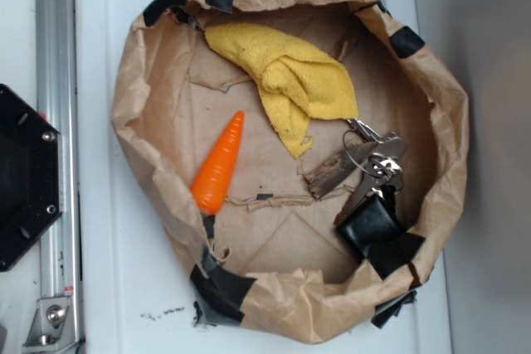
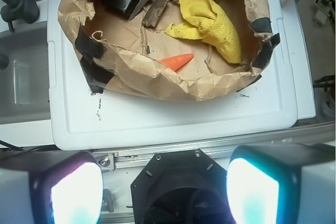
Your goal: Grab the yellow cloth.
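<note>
Yellow terry cloth (image 1: 286, 80), soft, fuzzy and folded over itself, lies on the floor of a shallow brown paper basin (image 1: 145, 97) patched with black tape, close to its far wall in the exterior view, and we see nothing lying on top of it. An orange plastic toy carrot (image 1: 220, 167) rests apart from the cloth nearer the basin's left wall, tip pointing toward the cloth. Just beside the cloth's lower tail sits a bunch of metal keys on a ring (image 1: 373, 163) with a rough brown wooden piece (image 1: 330, 173), and a black leather fob (image 1: 369, 225) lies against the basin's near-right wall. The basin stands on a white plastic lid-like surface (image 1: 124, 321). From the wrist view, our gripper (image 2: 164, 192) hangs well back from the basin, above the black base, its two pale fingers (image 2: 252, 190) spread wide and holding nothing.
</note>
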{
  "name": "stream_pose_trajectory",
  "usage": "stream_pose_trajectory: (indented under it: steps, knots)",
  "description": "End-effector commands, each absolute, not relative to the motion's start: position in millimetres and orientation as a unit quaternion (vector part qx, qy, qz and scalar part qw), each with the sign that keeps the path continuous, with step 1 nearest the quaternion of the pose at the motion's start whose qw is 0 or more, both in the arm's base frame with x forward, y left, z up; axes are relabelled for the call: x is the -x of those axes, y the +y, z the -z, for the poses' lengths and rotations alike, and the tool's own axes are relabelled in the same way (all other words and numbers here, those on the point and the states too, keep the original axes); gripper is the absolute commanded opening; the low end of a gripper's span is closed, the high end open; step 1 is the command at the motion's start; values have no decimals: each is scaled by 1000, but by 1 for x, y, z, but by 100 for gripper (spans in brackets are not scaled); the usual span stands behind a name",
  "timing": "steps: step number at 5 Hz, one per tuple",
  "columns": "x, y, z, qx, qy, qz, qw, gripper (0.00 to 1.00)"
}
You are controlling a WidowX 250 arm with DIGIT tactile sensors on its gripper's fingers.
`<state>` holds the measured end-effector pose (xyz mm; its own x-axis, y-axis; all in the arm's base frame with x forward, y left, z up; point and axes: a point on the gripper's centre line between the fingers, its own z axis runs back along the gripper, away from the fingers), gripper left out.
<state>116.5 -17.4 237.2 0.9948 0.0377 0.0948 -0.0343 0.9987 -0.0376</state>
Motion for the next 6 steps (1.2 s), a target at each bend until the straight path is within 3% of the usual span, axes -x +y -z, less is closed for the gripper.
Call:
stream_pose_trajectory:
  steps: [1, 2, 3, 5, 6]
  knots:
    - [-117, -17, -237, 18, -48, -18, 999, 100]
    - [-167, -2, -227, -26, -44, 37, 998, 100]
    - [-208, 2, -192, -25, -30, 126, 991, 100]
    - [-254, 20, -110, -80, 30, 248, 965, 100]
    - [-264, 34, -90, -77, 59, 286, 953, 100]
